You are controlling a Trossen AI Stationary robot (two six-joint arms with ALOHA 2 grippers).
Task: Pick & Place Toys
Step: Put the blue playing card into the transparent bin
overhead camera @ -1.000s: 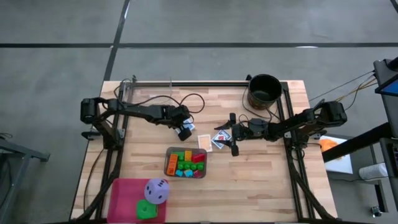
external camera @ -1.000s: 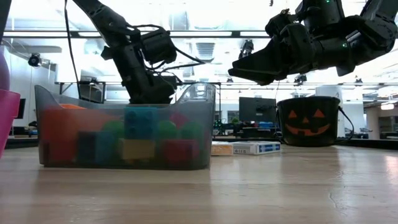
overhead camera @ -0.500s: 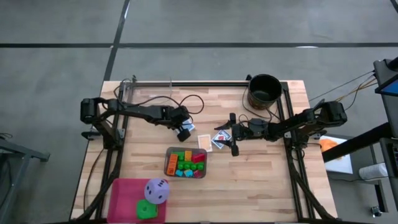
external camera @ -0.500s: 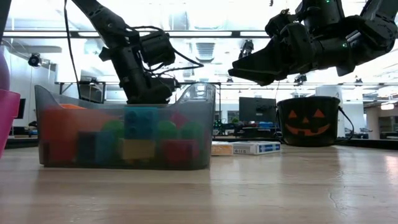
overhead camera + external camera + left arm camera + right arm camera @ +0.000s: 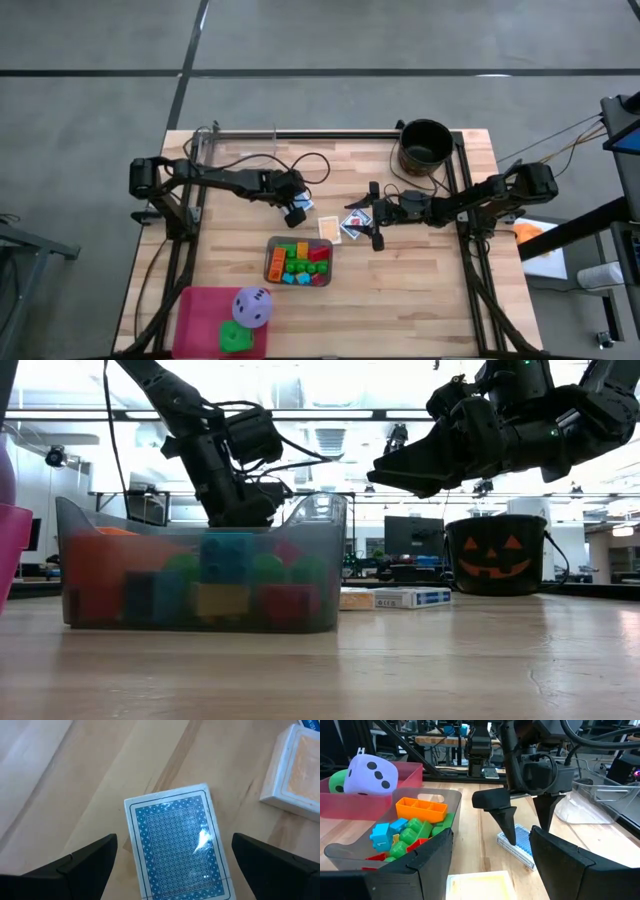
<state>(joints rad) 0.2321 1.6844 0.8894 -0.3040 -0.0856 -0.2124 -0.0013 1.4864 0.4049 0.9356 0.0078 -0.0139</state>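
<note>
Blue-backed card deck [image 5: 179,842] fills the left wrist view, lying flat on the wood with the left gripper [image 5: 172,865]'s two fingers spread wide on either side of it, not touching it. Beside it sits a second, orange-faced card box [image 5: 295,770], cut off at the picture's edge. From above you barely get any of that: the left gripper [image 5: 296,211] hides most of the deck, and you only see the pale box [image 5: 329,228] just right of it.

The right wrist view is the only one showing the left gripper's fingers straddling the deck [image 5: 520,845] from the side, plus the grey tray [image 5: 432,850] with its orange block [image 5: 421,809] and the green and blue blocks. Behind it a purple die [image 5: 371,775] and green die [image 5: 337,781] sit in a pink bin [image 5: 410,770].

The right gripper [image 5: 376,216] hovers mid-table over some face-up cards [image 5: 354,222], jaws partly apart, nothing in them as far as I can see. Its own fingers block the near part of its view.

The low view mostly shows the tray wall [image 5: 200,575] with blurry coloured blocks, and the black pumpkin-face bucket [image 5: 498,555] at far right.
</note>
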